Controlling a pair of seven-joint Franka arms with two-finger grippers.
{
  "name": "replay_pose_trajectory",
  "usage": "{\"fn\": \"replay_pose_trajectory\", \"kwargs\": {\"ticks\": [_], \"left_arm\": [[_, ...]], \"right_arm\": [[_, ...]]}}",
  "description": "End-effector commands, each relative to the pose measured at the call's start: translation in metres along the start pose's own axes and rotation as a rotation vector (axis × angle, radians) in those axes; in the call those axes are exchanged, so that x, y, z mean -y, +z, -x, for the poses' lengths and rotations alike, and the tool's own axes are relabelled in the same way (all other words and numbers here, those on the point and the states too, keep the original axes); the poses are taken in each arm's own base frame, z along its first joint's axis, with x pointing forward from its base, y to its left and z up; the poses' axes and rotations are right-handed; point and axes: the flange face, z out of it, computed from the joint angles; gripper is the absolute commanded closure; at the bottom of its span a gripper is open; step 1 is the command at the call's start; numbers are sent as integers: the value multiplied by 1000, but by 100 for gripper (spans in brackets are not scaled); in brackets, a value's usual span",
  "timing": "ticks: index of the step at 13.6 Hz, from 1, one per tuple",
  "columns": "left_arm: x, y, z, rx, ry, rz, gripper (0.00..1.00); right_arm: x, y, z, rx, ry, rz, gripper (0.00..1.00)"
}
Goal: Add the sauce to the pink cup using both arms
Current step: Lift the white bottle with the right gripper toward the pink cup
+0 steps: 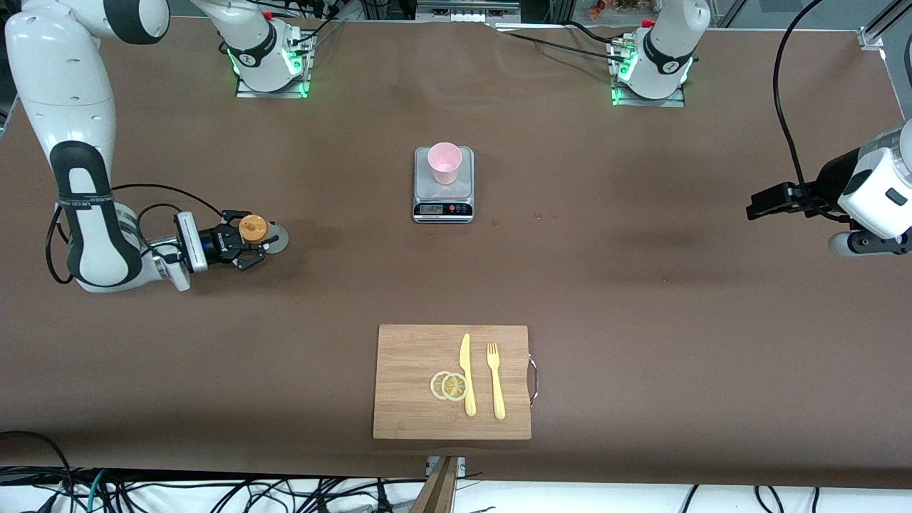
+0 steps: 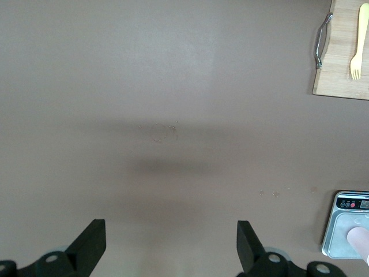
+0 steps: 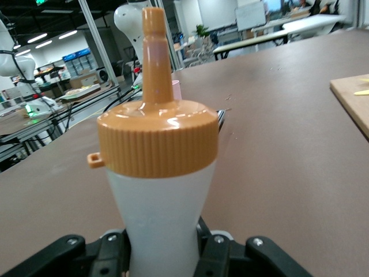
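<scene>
The sauce bottle (image 1: 254, 229), whitish with an orange nozzle cap, stands upright toward the right arm's end of the table. My right gripper (image 1: 258, 242) is shut on its body; in the right wrist view the bottle (image 3: 158, 190) fills the middle, with the black fingers (image 3: 216, 254) pressed to both its sides. The pink cup (image 1: 444, 162) stands on the grey scale (image 1: 443, 203) at mid-table. It also shows in the left wrist view (image 2: 360, 242). My left gripper (image 1: 757, 209) hangs open and empty above bare table at the left arm's end, fingers wide apart (image 2: 171, 248).
A wooden cutting board (image 1: 413, 356) lies nearer the front camera than the scale, bearing a yellow knife (image 1: 467, 374), a yellow fork (image 1: 495, 381) and two lemon slices (image 1: 449, 385). Its metal handle (image 2: 322, 40) shows in the left wrist view.
</scene>
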Motion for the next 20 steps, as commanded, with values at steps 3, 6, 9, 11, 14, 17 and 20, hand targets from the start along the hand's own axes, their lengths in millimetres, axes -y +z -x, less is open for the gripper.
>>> {"fn": "replay_pose_trajectory", "kwargs": {"ticks": [3, 6, 9, 11, 14, 17, 20], "left_arm": [[2, -5, 0, 3, 19, -7, 0], [3, -5, 0, 3, 18, -7, 0], [3, -5, 0, 3, 18, -7, 0], [3, -5, 0, 3, 18, -7, 0], [3, -5, 0, 3, 19, -7, 0], [3, -5, 0, 3, 19, -7, 0], [3, -5, 0, 3, 18, -7, 0]], "right_arm": [[-6, 2, -106, 252, 103, -28, 87], [-15, 27, -165, 440, 150, -50, 87], [-29, 67, -216, 656, 207, -85, 87], [-33, 99, -245, 774, 261, -80, 87], [-33, 156, -273, 962, 300, -99, 87], [-23, 209, -303, 1105, 341, -66, 87], [-13, 254, -321, 1207, 364, -30, 86]]}}
